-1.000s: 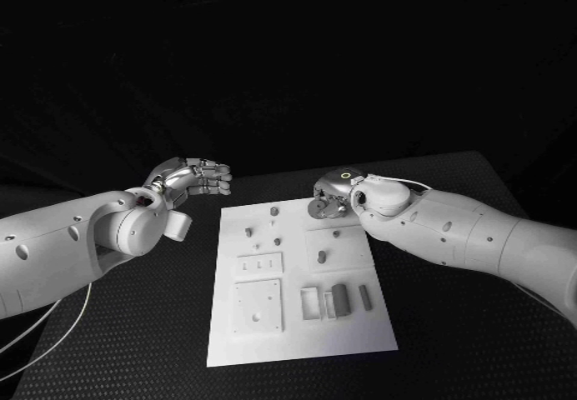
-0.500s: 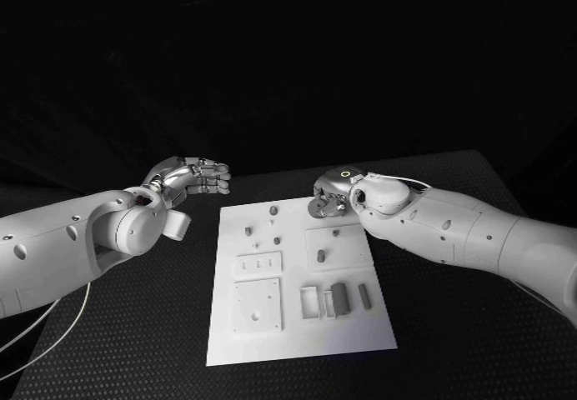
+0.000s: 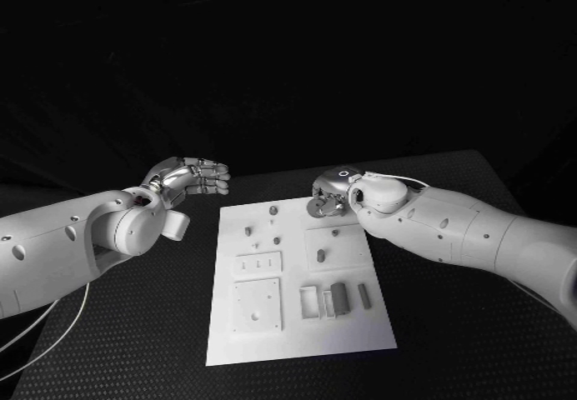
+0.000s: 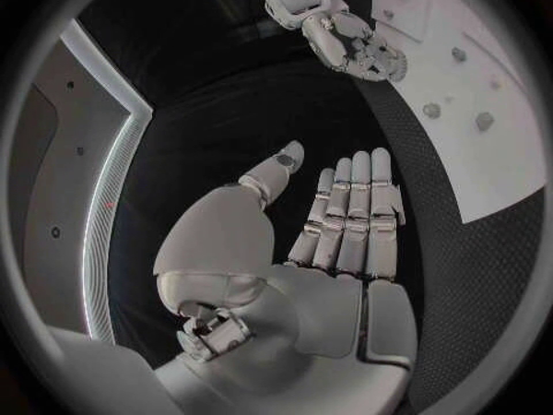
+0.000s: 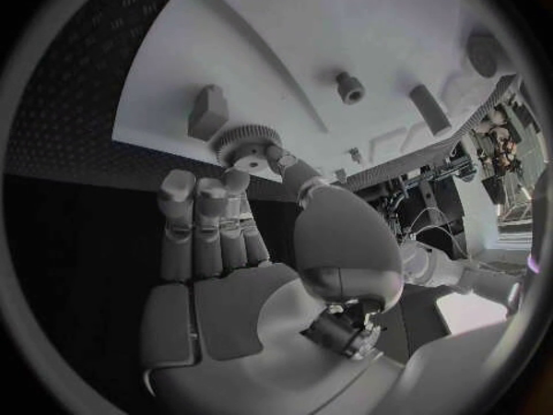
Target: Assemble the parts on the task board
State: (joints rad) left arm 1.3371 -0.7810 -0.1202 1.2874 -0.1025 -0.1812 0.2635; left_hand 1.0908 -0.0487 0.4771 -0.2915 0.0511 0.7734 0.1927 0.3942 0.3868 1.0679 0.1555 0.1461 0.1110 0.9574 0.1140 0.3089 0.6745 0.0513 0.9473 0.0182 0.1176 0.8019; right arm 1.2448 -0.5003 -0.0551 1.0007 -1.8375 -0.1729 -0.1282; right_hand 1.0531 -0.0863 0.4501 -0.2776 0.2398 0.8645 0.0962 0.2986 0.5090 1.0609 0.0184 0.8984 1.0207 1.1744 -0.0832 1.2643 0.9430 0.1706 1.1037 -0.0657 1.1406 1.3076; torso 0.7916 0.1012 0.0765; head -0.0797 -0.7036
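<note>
- I see open black bench (image 3: 144, 333) along the task board (image 3: 301, 333)'s left edge, up to my left robot hand (image 3: 193, 177), which hangs off the board beside its far left corner.
- My right robot hand (image 3: 327, 196) sits over the far right corner with a toothed gear (image 5: 245, 145) at its fingertips, blocking that corner.
- Low pegs (image 3: 249, 231) and blocks (image 3: 340, 297) stud the board's middle and near half.
- Bare bench lies right of the board under my right arm.

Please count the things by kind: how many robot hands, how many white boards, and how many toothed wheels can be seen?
Robot hands: 2 (left hand, right hand)
White task board: 1
Small toothed wheel, at the right hand's fingertips: 1
Total: 4
</note>
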